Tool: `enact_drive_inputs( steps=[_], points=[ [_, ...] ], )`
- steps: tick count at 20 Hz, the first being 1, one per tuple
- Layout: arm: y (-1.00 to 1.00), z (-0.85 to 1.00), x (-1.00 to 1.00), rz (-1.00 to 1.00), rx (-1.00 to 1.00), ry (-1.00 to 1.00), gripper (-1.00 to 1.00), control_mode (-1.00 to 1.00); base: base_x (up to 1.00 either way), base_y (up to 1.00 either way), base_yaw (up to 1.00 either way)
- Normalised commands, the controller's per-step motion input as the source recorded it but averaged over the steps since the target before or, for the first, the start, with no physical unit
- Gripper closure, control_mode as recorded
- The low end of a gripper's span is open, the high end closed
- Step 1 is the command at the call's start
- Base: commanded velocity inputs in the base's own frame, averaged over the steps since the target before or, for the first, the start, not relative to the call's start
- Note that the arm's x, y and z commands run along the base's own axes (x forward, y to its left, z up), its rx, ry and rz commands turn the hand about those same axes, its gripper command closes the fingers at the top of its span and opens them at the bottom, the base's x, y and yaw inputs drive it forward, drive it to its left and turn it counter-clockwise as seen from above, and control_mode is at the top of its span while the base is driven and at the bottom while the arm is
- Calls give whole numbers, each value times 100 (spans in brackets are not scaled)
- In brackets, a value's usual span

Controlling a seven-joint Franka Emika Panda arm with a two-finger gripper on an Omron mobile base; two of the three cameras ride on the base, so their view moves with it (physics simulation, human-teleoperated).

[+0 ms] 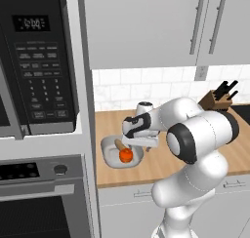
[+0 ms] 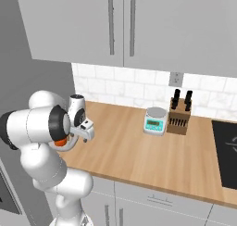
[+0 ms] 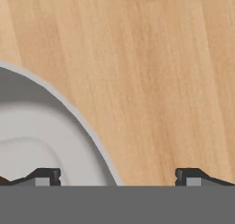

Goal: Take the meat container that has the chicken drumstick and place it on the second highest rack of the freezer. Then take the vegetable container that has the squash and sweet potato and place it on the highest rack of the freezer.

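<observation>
Veg container (image 1: 108, 149) on wood counter (image 2: 139, 155) (by oven (image 1: 44, 203))

Even, diffuse, bright illumination with no visible lamp and no glare on the wooden counter (image 1: 171, 159). The upper cabinets (image 2: 139, 21) cast no band of shade onto the tiled backsplash directly beneath them. The white bowl (image 3: 41, 126), seen close beside the counter's wood grain, shows a smooth grey gradient inside its rim, darkest just under the edge. Rendering is sharp throughout, with mild softness in fine detail, no motion blur, and no bending of straight cabinet lines near the picture edges.
</observation>
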Motion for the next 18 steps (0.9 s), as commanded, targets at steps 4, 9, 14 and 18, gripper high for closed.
enact_drive_inputs(
  steps=[4,9,14,18],
  points=[
    [0,0,0,0,0,0,100,-100,0,0,0],
    [0,0,0,0,0,0,100,-100,0,0,0],
    [0,0,0,0,0,0,100,-100,0,0,0],
    [-4,15,-2,-2,4,-2,100,-100,0,0,0]
  ],
)
